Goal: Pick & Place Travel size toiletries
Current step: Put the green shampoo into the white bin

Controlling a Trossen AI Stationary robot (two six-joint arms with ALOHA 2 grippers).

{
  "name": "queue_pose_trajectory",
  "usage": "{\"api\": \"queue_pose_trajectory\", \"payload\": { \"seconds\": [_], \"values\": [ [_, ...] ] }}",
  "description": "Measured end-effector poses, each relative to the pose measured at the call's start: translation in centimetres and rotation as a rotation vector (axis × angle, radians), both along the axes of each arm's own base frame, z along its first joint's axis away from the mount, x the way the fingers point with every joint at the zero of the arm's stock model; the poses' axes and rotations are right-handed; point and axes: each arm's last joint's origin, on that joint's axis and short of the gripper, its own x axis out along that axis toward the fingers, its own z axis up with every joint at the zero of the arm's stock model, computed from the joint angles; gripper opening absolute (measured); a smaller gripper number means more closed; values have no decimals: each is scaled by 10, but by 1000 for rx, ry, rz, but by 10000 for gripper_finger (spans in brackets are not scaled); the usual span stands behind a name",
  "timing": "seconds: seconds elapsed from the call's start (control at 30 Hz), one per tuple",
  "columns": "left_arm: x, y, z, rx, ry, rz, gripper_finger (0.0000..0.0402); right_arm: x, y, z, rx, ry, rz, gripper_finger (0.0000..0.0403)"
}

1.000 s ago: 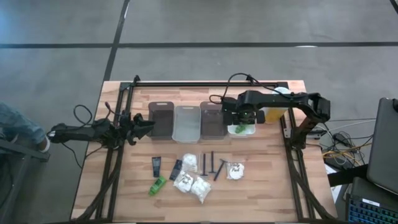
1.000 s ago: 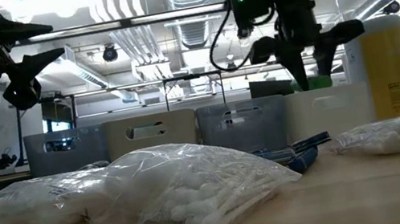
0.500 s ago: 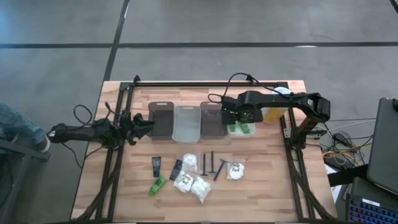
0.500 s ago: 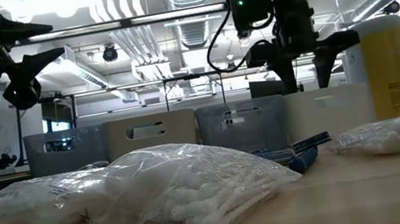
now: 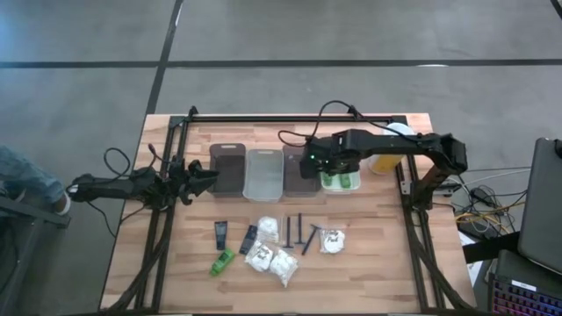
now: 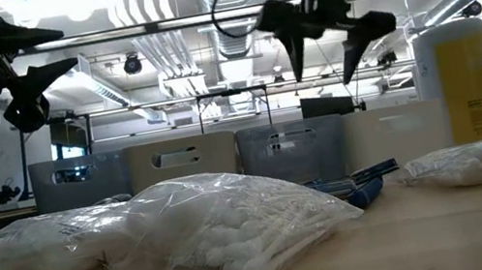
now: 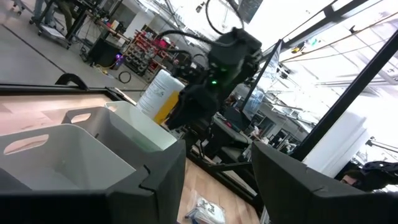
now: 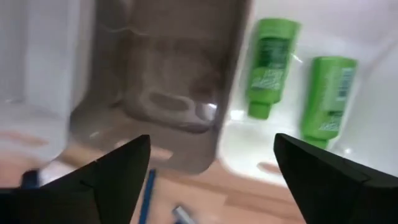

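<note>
Wooden table (image 5: 369, 263): right gripper (image 5: 309, 164) hung spread and empty over bins, two green bottles (image 8: 297, 86) in white bin (image 5: 329, 186); left gripper (image 5: 204, 178) part-spread, empty, at table's left.

Four rectangular bins (image 5: 263, 172) stand in a row on the wooden tabletop (image 5: 369, 254), a yellow canister (image 5: 386, 158) with white lid beside them

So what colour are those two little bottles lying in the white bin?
Bright green bottles with white lettering, clearest in the right wrist view.
</note>
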Motion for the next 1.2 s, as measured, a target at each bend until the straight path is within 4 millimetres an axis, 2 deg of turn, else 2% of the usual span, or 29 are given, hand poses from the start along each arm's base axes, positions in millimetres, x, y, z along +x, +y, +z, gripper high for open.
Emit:
{"api": "queue_pose_trajectory", "payload": {
  "seconds": [0.23, 0.37, 0.6, 0.93, 1.03, 1.2],
  "values": [
    [0, 0, 0, -32, -9, -6, 188, 7, 27, 9, 13, -51, 21, 363],
    [0, -4, 1, -322, -46, -172, 188, 10, 41, 9, 17, -77, 17, 362],
    [0, -4, 1, -341, -53, -197, 188, 15, 61, 11, -2, -146, 7, 348],
    [-1, -7, 9, -340, -34, -281, 188, 27, 74, 18, -31, -297, 3, 327],
    [-5, -7, 19, -324, 50, -284, 188, 31, 76, 20, -29, -348, 8, 330],
    [-17, -6, 40, -253, 287, -248, 188, 33, 77, 22, -43, -377, 1, 345]
  ]
}}
